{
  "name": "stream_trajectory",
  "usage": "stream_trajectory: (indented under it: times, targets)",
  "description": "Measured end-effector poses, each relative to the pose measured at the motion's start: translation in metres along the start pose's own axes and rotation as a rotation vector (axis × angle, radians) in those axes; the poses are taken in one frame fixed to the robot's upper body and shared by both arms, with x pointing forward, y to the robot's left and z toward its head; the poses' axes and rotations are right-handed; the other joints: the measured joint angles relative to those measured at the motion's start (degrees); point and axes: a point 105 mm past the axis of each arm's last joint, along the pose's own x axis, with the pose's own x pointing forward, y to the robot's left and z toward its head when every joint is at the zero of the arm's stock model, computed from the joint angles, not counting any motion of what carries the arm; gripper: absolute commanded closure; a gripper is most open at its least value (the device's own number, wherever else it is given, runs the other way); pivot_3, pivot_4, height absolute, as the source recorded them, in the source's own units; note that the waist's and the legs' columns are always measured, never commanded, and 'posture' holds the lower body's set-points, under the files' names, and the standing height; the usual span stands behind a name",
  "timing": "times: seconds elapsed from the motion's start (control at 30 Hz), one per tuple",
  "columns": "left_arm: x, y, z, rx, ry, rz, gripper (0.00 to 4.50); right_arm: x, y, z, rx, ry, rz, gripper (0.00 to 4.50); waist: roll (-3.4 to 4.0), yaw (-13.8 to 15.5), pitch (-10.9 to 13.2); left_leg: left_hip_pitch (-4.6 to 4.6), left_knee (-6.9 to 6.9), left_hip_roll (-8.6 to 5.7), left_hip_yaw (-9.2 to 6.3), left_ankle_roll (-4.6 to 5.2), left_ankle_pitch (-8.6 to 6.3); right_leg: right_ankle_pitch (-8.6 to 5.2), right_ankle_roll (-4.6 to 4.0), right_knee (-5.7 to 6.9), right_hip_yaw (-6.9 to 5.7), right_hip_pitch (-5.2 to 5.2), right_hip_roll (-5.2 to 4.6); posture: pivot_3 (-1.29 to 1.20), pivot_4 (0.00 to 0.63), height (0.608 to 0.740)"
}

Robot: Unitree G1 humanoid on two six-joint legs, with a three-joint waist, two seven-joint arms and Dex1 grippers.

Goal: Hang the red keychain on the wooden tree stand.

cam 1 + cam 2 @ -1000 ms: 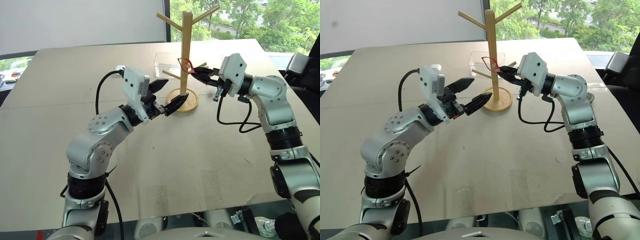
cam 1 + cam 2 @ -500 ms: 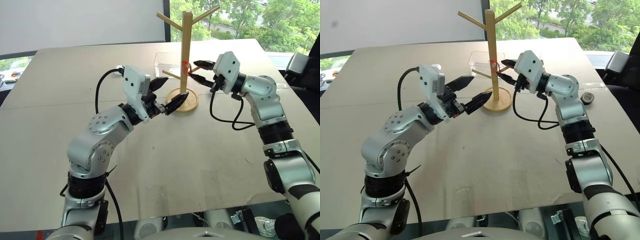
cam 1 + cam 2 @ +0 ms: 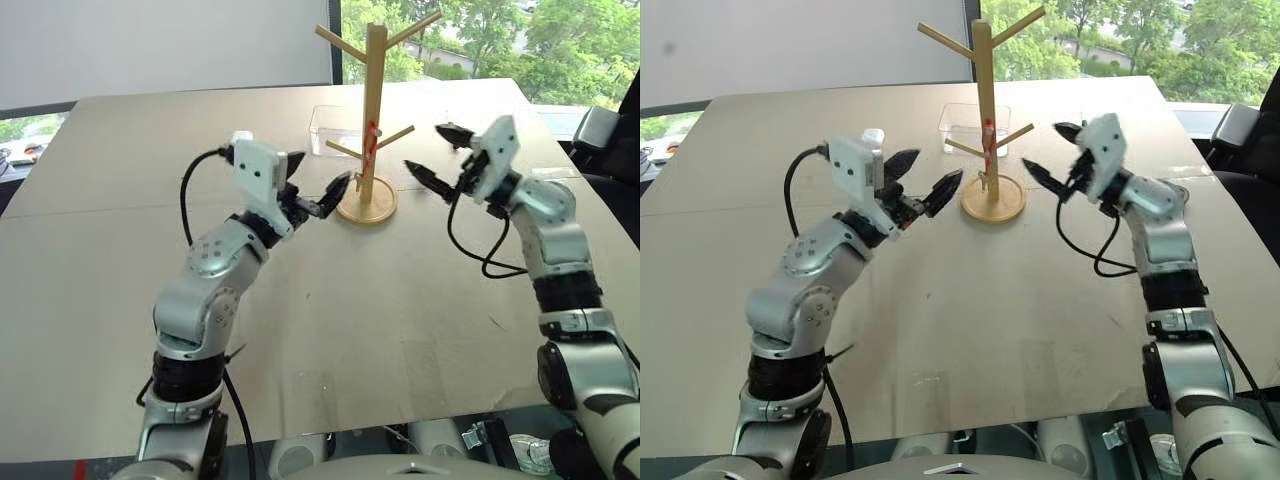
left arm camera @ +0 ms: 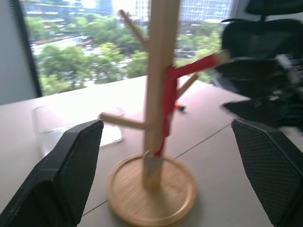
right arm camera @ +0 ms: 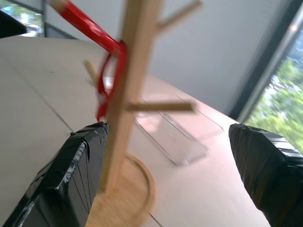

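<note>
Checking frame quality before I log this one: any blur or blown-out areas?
Left wrist view: wooden tree stand and red keychain are soft and smeared. Right wrist view: similar blur on the stand. Eye views: sharp, though the windows behind are bright.

Both arms raised, forearms angled inward toward each other. Left gripper [image 3: 318,188] has fingers spread, empty, pointing forward and right. Right gripper [image 3: 436,155] has fingers wide apart, empty, pointing left.

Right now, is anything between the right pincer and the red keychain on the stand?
Nothing visible. The red keychain hangs against the wooden tree stand, and the open right pincer sits beside it across bare table.
</note>
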Motion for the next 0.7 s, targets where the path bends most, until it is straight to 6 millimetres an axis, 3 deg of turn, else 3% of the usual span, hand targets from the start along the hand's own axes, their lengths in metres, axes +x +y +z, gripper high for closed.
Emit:
stream_trajectory:
  times: [0.1, 0.17, 0.3, 0.4, 0.7]
  targets:
    - [-0.010, 0.030, -0.033, 0.010, 0.056, 0.183, 0.00, -0.028, -0.021, -0.034, 0.075, 0.070, -0.204, 0.16, -0.01, -0.2, 0.0, -0.05, -0.02, 0.01, 0.04, 0.01, 0.00, 0.00, 0.00, 0.01, 0.02, -0.07, 0.01, 0.00, 0.150, 0.740]
    - [-0.015, 0.042, -0.039, 0.040, 0.036, 0.260, 0.00, -0.042, -0.026, -0.051, 0.112, 0.101, -0.294, 0.16, -0.01, -0.3, 0.0, -0.04, -0.02, 0.01, 0.07, 0.06, -0.04, 0.00, 0.00, 0.00, 0.05, -0.08, 0.01, 0.00, 0.150, 0.740]
    - [-0.026, 0.057, -0.047, 0.061, -0.008, 0.374, 0.00, -0.054, -0.026, -0.066, 0.140, 0.105, -0.401, 0.16, 0.00, -0.3, 0.0, 0.00, -0.02, 0.02, 0.08, 0.19, -0.11, 0.00, 0.00, 0.02, 0.07, -0.07, 0.01, 0.00, 0.150, 0.740]
    - [-0.033, 0.063, -0.063, 0.074, 0.015, 0.422, 0.00, -0.061, -0.026, -0.080, 0.134, 0.131, -0.455, 0.16, 0.00, -0.2, 0.0, -0.03, -0.01, 0.02, 0.08, 0.20, -0.12, 0.00, 0.01, 0.01, 0.04, -0.07, 0.00, 0.00, 0.150, 0.740]
    - [-0.035, 0.067, -0.065, 0.092, -0.019, 0.449, 0.00, -0.071, -0.011, -0.101, 0.153, 0.151, -0.453, 0.16, -0.01, -0.3, 0.0, -0.02, -0.02, 0.03, 0.06, 0.22, -0.13, 0.00, 0.01, 0.01, 0.03, -0.07, 0.01, 0.00, 0.150, 0.740]
